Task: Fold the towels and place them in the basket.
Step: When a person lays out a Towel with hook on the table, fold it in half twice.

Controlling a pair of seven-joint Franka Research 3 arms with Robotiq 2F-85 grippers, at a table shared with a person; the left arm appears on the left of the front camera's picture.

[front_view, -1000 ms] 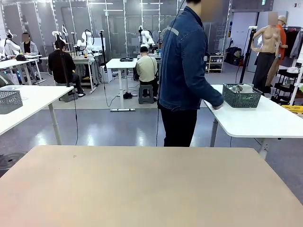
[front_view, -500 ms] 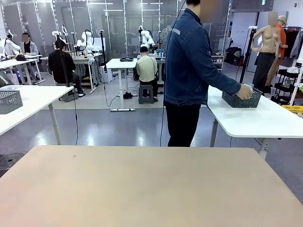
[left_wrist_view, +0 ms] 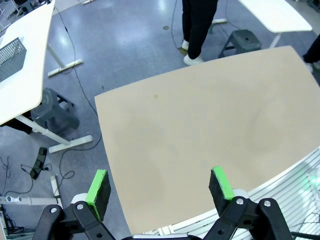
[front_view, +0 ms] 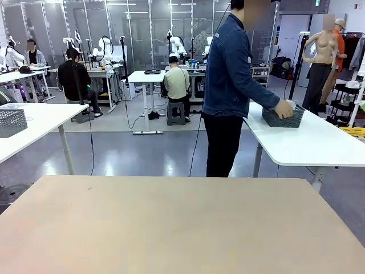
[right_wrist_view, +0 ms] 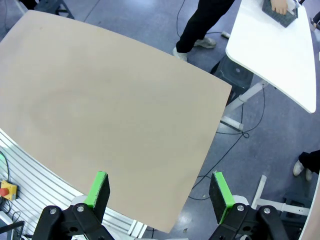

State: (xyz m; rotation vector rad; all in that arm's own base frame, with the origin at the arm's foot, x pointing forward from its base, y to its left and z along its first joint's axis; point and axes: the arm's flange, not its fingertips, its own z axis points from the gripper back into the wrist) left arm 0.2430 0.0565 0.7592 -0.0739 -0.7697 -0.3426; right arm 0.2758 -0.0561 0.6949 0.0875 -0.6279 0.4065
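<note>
Two claws over one bare beige table (front_view: 171, 228). The left claw (left_wrist_view: 159, 175) hangs above the table with its jaws spread wide and nothing between its two green pads (left_wrist_view: 98, 190); the right claw (right_wrist_view: 157, 176) is likewise agape and empty, its two pads (right_wrist_view: 97, 187) framing the bare tabletop (right_wrist_view: 110, 110). One person (front_view: 231, 80) in a denim jacket stands on the floor beyond the table's far edge, turned toward a white side table (front_view: 319, 145) on the robot's right. The basket (front_view: 283, 118), one dark mesh container, rests on that side table near its inner edge, well apart from both claws, with one of the person's hands (front_view: 283, 108) laid on its near rim (what lies inside is too small to tell). From the right wrist, the same basket (right_wrist_view: 284, 17) appears at the top corner of the white table (right_wrist_view: 270, 55), the hand (right_wrist_view: 278, 6) over it. A second mesh basket (front_view: 11, 121) sits on another white table (front_view: 45, 123) at the robot's left, also seen from the left wrist (left_wrist_view: 10, 55).
</note>
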